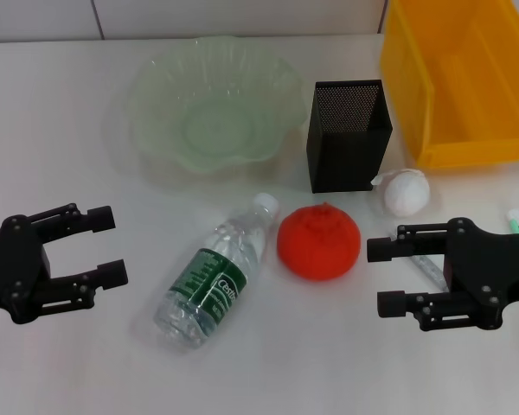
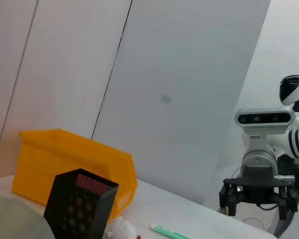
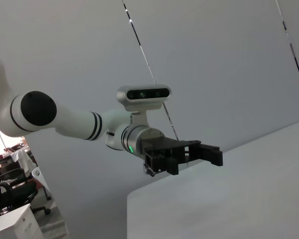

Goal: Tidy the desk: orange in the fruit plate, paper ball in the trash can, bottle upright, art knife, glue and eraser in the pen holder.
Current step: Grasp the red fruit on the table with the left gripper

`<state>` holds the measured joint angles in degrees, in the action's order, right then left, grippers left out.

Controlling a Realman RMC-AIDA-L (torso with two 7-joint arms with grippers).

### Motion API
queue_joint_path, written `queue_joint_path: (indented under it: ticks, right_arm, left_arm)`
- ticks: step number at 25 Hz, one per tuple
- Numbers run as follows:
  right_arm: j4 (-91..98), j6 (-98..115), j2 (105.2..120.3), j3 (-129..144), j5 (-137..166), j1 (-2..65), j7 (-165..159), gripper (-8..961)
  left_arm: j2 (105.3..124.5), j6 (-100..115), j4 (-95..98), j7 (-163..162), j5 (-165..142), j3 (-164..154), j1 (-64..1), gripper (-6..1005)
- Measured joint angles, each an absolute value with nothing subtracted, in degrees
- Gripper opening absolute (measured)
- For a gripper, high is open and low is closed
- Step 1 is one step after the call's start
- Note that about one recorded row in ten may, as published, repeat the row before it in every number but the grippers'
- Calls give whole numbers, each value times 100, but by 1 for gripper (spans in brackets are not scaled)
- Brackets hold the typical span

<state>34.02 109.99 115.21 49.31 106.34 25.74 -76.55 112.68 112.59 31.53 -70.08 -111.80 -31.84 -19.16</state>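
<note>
Around the black mesh pen holder [image 1: 348, 134]: fruit plate [image 1: 212, 104] to its left; orange [image 1: 318, 242] in front; bottle [image 1: 214, 275] lying flat beside the orange; paper ball [image 1: 406, 192] front-right; left gripper [image 1: 104, 246] and right gripper [image 1: 382, 277] both hover nearer the robot, jaws apart, empty.

bottle [image 1: 214, 284] lying on its side just right of the left claw [image 1: 104, 246], orange [image 1: 318, 242] between bottle and right claw [image 1: 387, 277], paper ball [image 1: 406, 192] behind right claw, pen holder [image 1: 347, 134] behind orange, fruit plate [image 1: 209, 105] left of holder, bin [image 1: 458, 79] right of holder
</note>
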Motion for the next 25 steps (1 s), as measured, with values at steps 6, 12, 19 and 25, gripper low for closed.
queue_joint_path:
  ticks: [6, 12, 19, 25]
  right_arm:
    - [3401, 10923, 11492, 4907, 10590, 2521, -7655, 671]
    - [3405, 10906, 11463, 4501, 10613, 2436, -7650, 672]
    - [3483, 10866, 11384, 4223, 10638, 2056, -7567, 671]
    - [3533, 10830, 11302, 3981, 10650, 1565, -7564, 672]
  left_arm:
    - [11288, 11247, 3431, -7479, -11180, -3184, -1961, 784]
    - [11361, 11232, 3852, -8075, -11180, -3175, -2061, 781]
    - [11532, 11068, 4339, -8943, -11180, -3537, -2526, 778]
    - [11701, 10565, 4632, -9381, -11440, -4122, -3053, 775]
